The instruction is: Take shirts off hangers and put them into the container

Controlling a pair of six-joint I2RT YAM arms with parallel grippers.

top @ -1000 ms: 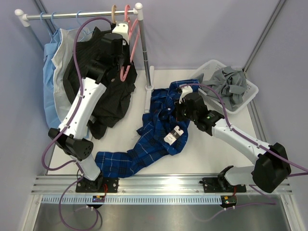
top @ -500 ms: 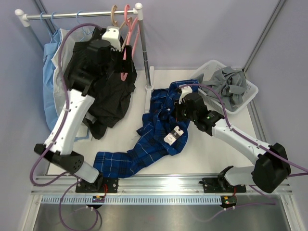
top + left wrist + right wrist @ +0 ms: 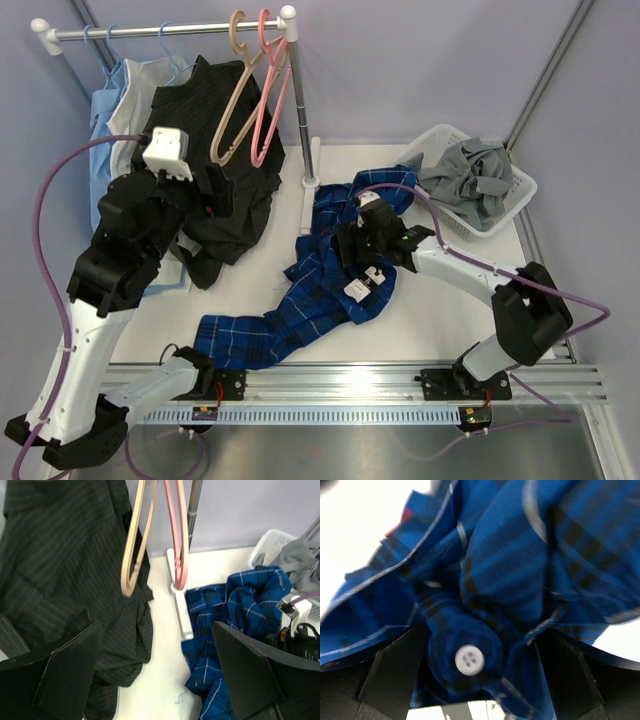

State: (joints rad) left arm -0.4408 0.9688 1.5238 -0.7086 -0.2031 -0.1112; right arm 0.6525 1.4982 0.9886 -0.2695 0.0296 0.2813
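Blue plaid shirt (image 3: 320, 280) is off its hanger and sprawled across the white table, one end right beside the white laundry basket (image 3: 520, 205) and the other trailing toward the near left. The grey shirt (image 3: 470, 175) is already piled in the basket, and both the tan hanger (image 3: 232, 100) and the pink hanger (image 3: 268, 100) hang bare on the rail (image 3: 150, 32). So I'd say the job now is getting that plaid one across. The right gripper (image 3: 480, 640) sits low over the middle of it with its fingers spread wide either side of a bunched fold with a white button (image 3: 469, 660), not pinching anything yet. If it were me, I'd bite down on that thick bunch rather than a single layer, then lift high before swinging right, because the long tail will probably drag and catch the basket rim otherwise. The right arm reaches in from its base, elbow bent, wrist tipped down onto the cloth. The left arm is reared up with its elbow high. The left gripper (image 3: 156, 630) is released and empty, hovering in front of the black pinstriped shirt (image 3: 230, 190) and facing the hangers from well apart.
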